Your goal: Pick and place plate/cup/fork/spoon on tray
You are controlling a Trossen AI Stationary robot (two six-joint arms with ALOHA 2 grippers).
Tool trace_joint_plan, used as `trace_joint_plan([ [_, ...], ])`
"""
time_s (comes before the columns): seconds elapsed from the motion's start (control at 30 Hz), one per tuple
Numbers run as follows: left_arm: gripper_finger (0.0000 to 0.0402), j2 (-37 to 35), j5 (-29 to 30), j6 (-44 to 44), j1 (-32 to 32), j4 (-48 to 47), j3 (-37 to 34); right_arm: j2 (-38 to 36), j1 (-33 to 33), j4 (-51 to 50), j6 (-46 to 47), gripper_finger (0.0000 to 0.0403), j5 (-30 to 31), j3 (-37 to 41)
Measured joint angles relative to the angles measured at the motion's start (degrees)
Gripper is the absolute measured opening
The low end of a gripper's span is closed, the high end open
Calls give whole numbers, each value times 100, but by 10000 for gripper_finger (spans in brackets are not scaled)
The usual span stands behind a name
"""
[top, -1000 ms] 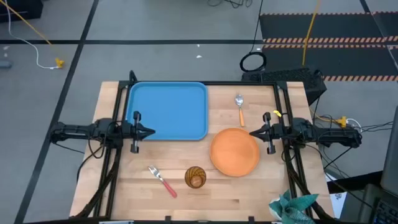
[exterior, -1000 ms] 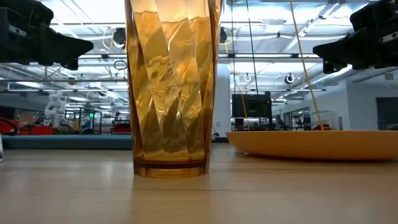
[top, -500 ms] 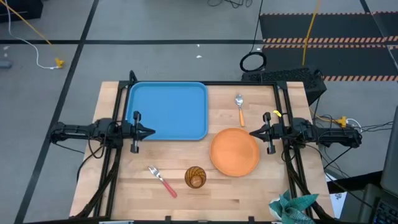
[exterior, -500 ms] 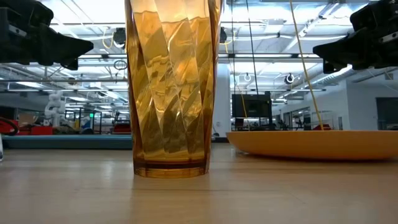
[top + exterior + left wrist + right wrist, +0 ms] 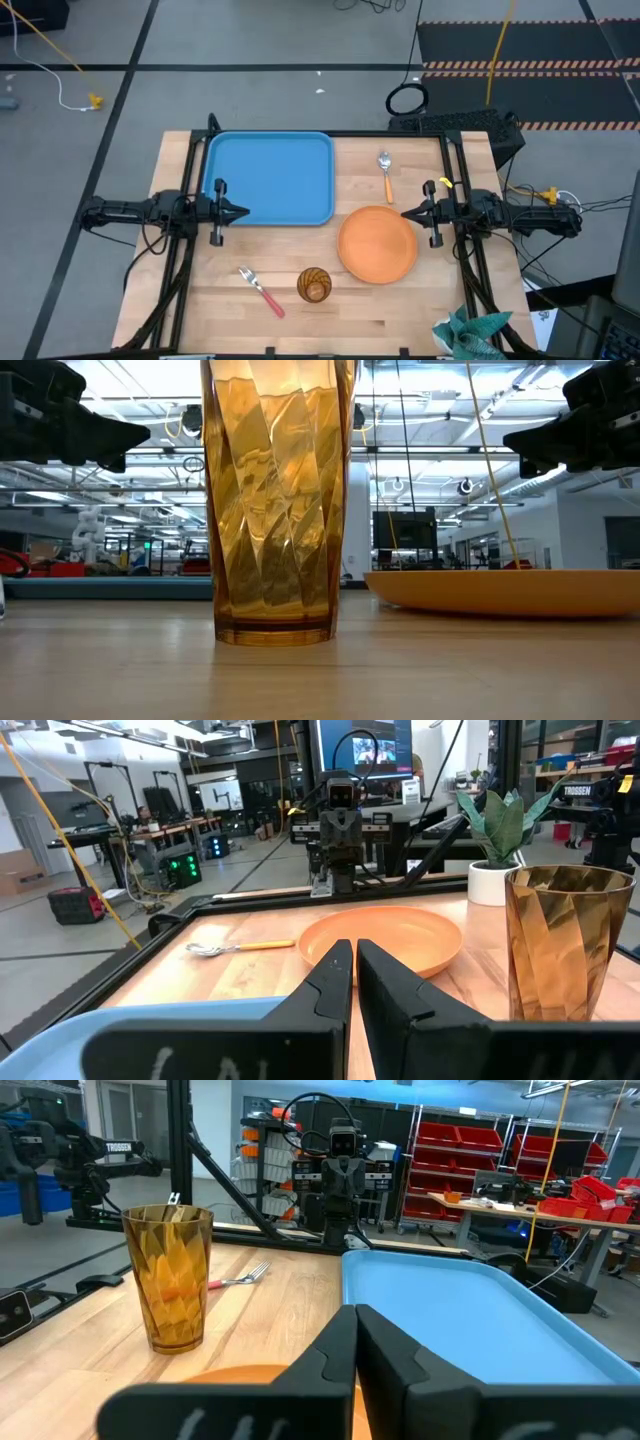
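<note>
On the bench, the plate [image 5: 377, 244], cup [image 5: 314, 285], fork [image 5: 260, 290] and spoon [image 5: 386, 173] lie outside the bare tray [image 5: 270, 178]; both arms' jaws closed, empty, nothing yet picked; next, likely, opening over one item

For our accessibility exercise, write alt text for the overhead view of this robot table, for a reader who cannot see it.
A wooden table seen from above holds an empty light-blue rectangular tray, a round orange plate, an amber tumbler, a red-handled fork and an orange-handled spoon. The shut left claw and right claw wait at either side.
</note>
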State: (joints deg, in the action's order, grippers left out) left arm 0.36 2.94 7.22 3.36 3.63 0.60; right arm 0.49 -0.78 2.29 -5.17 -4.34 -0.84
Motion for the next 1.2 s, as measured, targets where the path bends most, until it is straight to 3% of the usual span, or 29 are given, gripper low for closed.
trace_joint_plan([
  [0.9,24,0,0,11,-1,-1,-1,1,0,2,-1,0,0,-2],
  [1.2,24,2,0,1001,0,0,0,1,0,2,-1,0,-1,0],
])
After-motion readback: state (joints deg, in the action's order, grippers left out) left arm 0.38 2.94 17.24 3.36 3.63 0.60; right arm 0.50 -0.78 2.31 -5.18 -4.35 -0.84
